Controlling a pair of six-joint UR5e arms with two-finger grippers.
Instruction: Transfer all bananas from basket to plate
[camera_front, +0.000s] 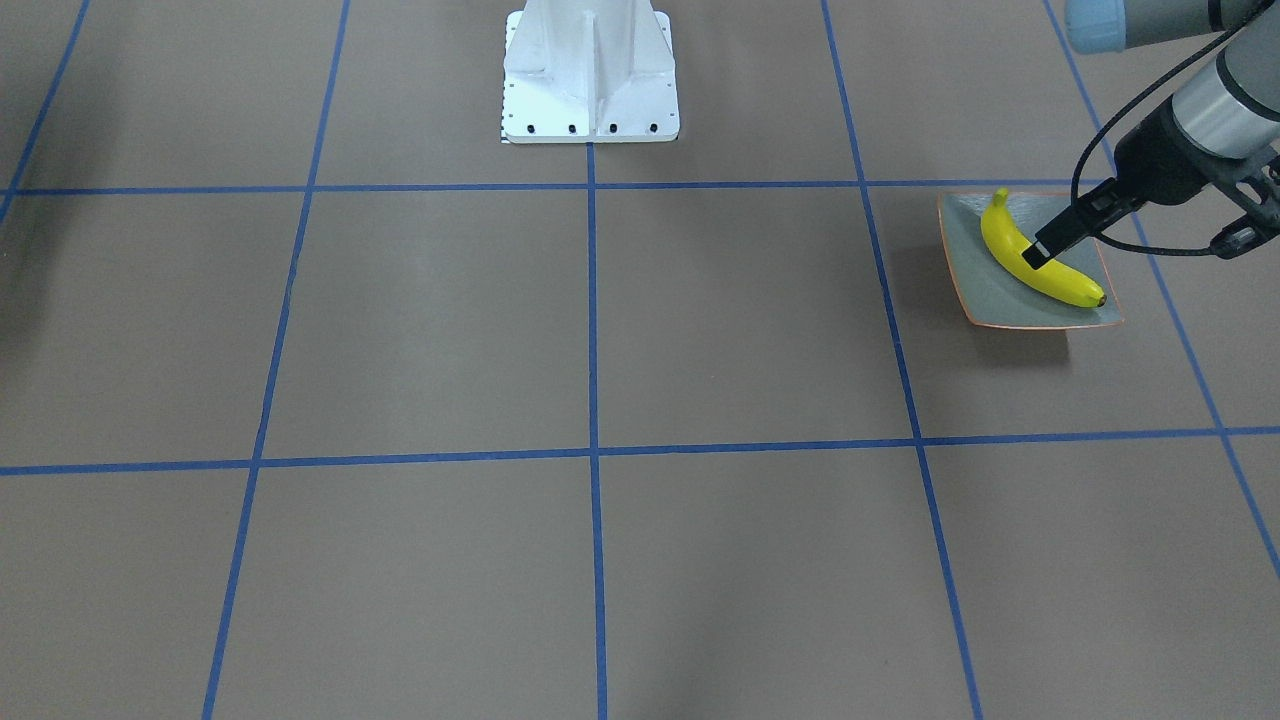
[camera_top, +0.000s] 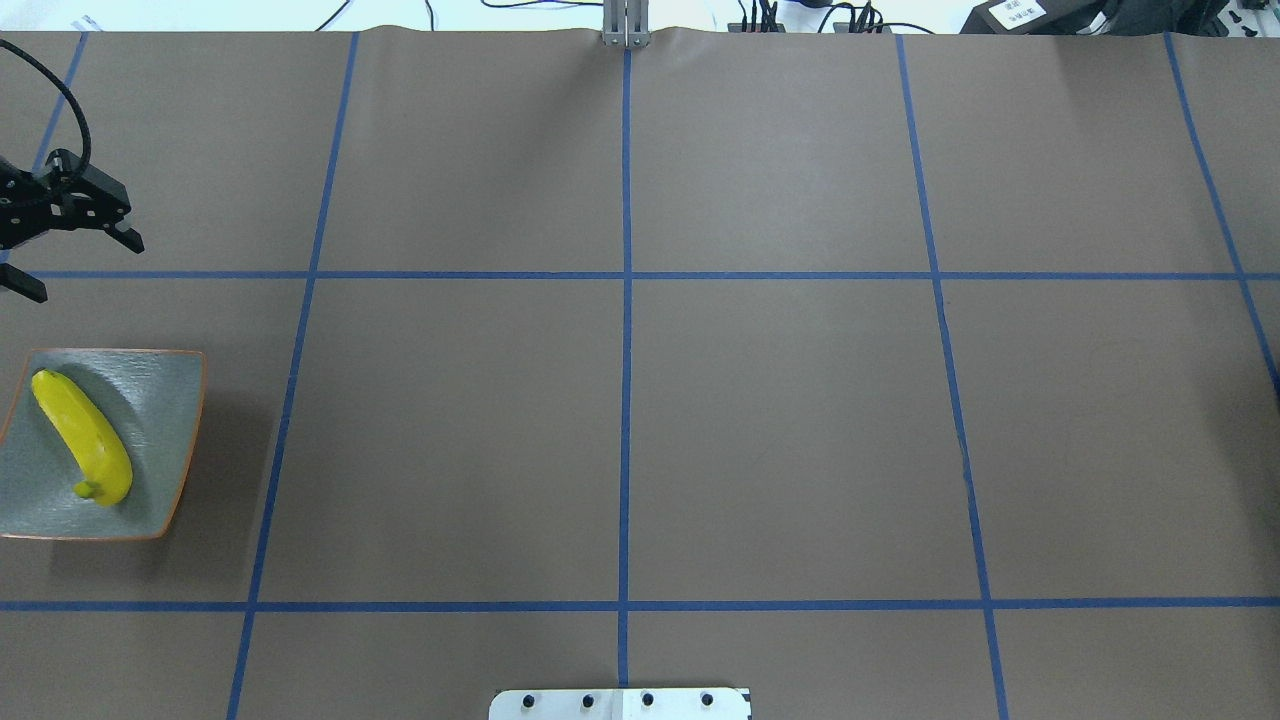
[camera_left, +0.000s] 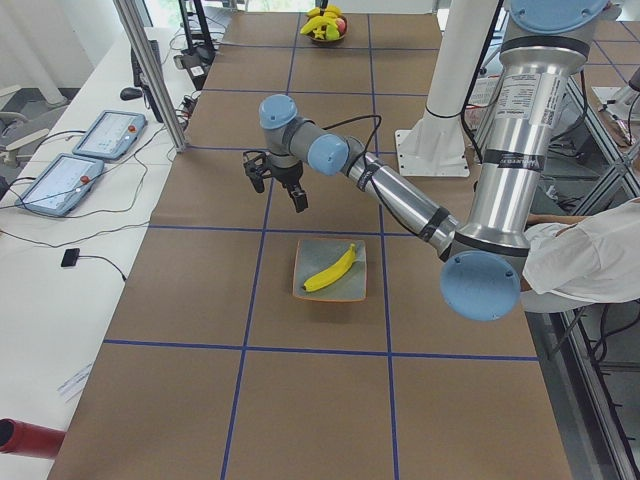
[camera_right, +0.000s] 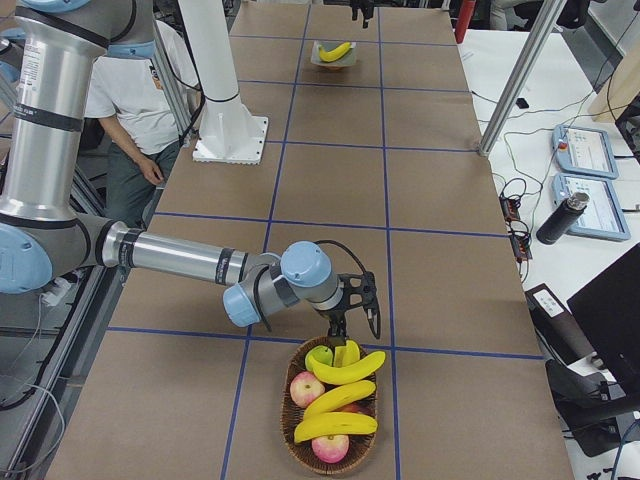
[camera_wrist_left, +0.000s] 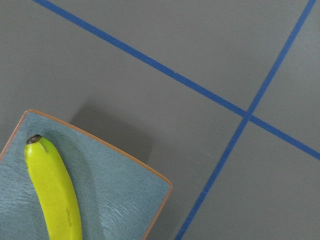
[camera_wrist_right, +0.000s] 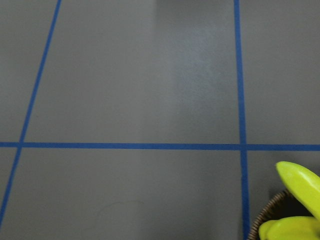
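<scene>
One yellow banana (camera_top: 85, 435) lies diagonally on the square grey-green plate (camera_top: 160, 390) with an orange rim, at the table's left end. My left gripper (camera_top: 80, 265) is open and empty, above the table just beyond the plate. The left wrist view shows the banana (camera_wrist_left: 55, 190) and a corner of the plate (camera_wrist_left: 125, 200). The wicker basket (camera_right: 292, 420) at the right end holds four bananas (camera_right: 348, 368) and some apples. My right gripper (camera_right: 355, 325) hovers over the basket's far rim; it is open. The right wrist view shows a banana tip (camera_wrist_right: 300, 185) and the basket rim (camera_wrist_right: 265, 220).
The white robot base (camera_top: 620, 703) stands at the table's near middle edge. Blue tape lines cross the brown table. An operator (camera_left: 590, 250) sits beside the robot. Tablets (camera_left: 60, 180) and cables lie on the side table.
</scene>
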